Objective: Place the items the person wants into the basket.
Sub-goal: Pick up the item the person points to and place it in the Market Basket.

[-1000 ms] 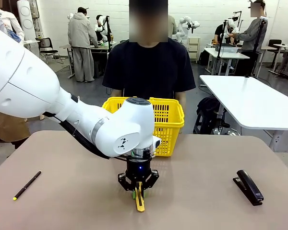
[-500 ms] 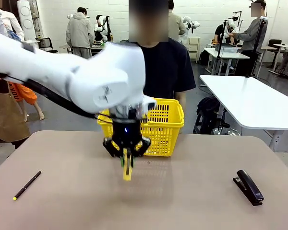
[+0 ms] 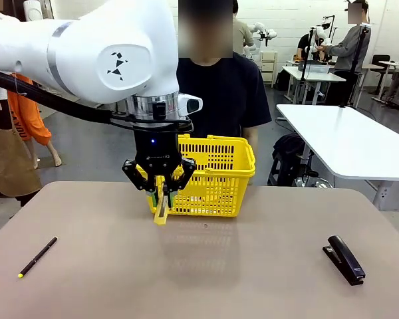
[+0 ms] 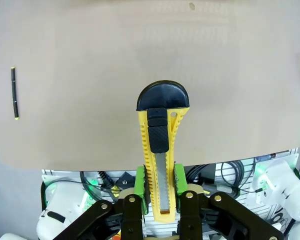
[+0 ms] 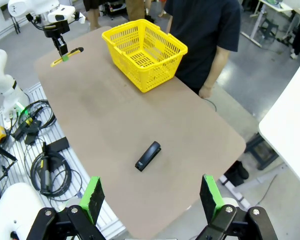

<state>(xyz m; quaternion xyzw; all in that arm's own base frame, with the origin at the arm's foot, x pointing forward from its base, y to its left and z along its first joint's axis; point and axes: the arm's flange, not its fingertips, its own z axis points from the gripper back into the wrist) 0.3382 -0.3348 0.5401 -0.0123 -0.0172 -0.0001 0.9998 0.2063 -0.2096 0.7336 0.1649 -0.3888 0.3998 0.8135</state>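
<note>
I have the utility knife (image 3: 161,210) pinched in my left gripper (image 3: 160,199), lifted clear of the table just before the basket (image 3: 216,174). Next I carry it over the rim and release (right gripper (image 5: 150,196) idles wide open).

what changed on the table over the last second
The left gripper, shut on the utility knife, rose from low over the table's middle and carried the knife up and back toward the basket, now hanging just before its near left corner. The pen, stapler and basket stayed put, and the right gripper is open.
</note>
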